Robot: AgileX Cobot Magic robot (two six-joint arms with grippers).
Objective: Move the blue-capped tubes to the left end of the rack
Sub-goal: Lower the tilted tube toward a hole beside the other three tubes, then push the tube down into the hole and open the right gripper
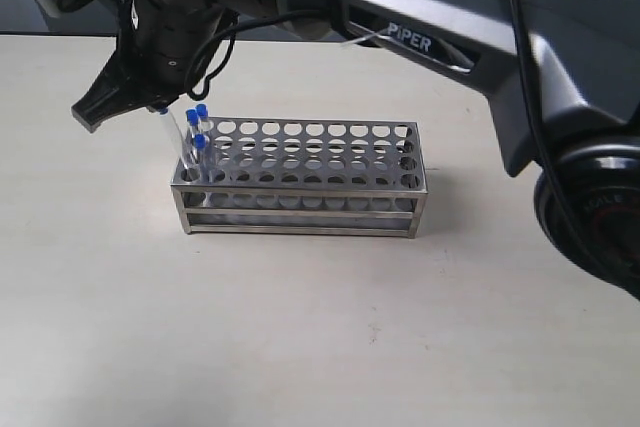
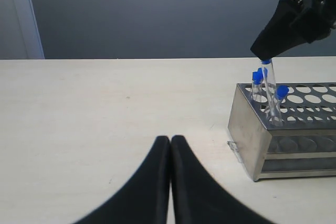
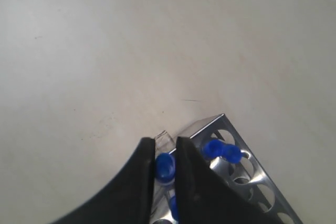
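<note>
Tubes gathered at the 9 o'clock end of the rack [image 1: 300, 190], as seen from the exterior camera: three blue-capped tubes [image 1: 199, 143] upright in neighbouring holes there, close together. Right gripper [image 1: 152, 104] clamped on the blue cap of a fourth tube [image 1: 172, 137], gripping high, apparently to leave the glass free to slide down through the plates. Held tilted, cap leaning toward 10 o'clock, foot apparently already in a near-row hole at about the rack's 7 o'clock corner. By the look of it seated only part way, hence the grip not yet let go. Judged the last tube of the job, with straightening, seating and release left to do. Right arm [image 1: 430, 42] reaching in from 2 o'clock, passing above the rack's empty holes. Closest obstacles: the three seated caps, just beside the held tube at its 3 o'clock and liable to be knocked by the fingers on the way down. Also the tilt, likely to bind glass against the hole rims unless corrected. Left gripper [image 2: 170, 140] pinched shut on nothing, held up above the table [image 2: 105, 108], well apart from the rack beyond its 9 o'clock end, outside the exterior camera's frame and out of the way.
</note>
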